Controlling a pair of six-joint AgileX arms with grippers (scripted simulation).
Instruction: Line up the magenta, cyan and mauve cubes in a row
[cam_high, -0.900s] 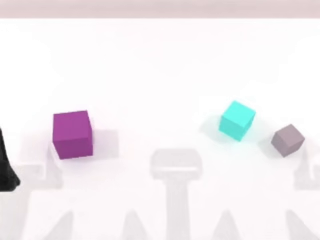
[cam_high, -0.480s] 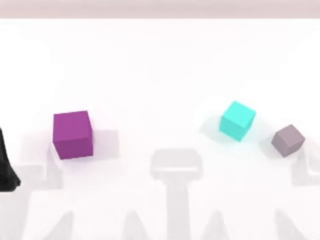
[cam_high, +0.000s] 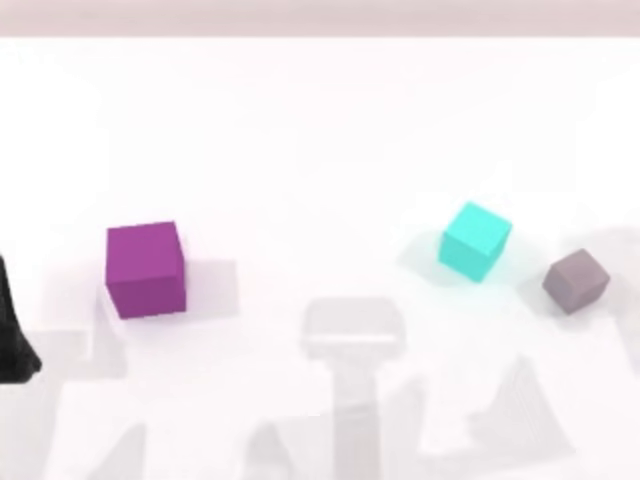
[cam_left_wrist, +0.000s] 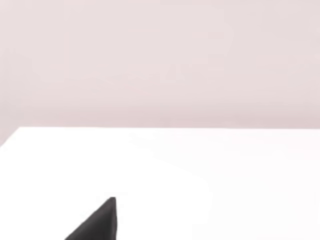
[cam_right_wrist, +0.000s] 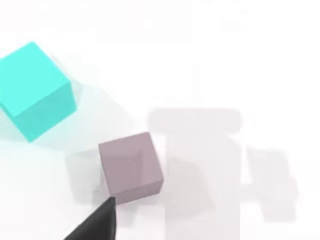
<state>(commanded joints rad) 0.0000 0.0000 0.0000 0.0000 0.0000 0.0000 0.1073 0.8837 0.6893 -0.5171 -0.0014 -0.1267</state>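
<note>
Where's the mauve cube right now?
In the top view the mauve cube sits on the table near the right edge, just right of the cyan cube and apart from it, far from the magenta cube.

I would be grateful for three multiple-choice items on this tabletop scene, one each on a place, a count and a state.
1. Which cube lies nearest the table's right side in the top view?
A. magenta cube
B. cyan cube
C. mauve cube

2. How many cubes show in the right wrist view?
A. one
B. two
C. three

3. How do the three cubes stand?
A. stacked
B. touching in a row
C. apart on the table

Answers:
1 C: the mauve cube sits right of the cyan cube, with the magenta cube far left.
2 B: only cyan and mauve appear there.
3 C: bare table shows between each pair.
</note>
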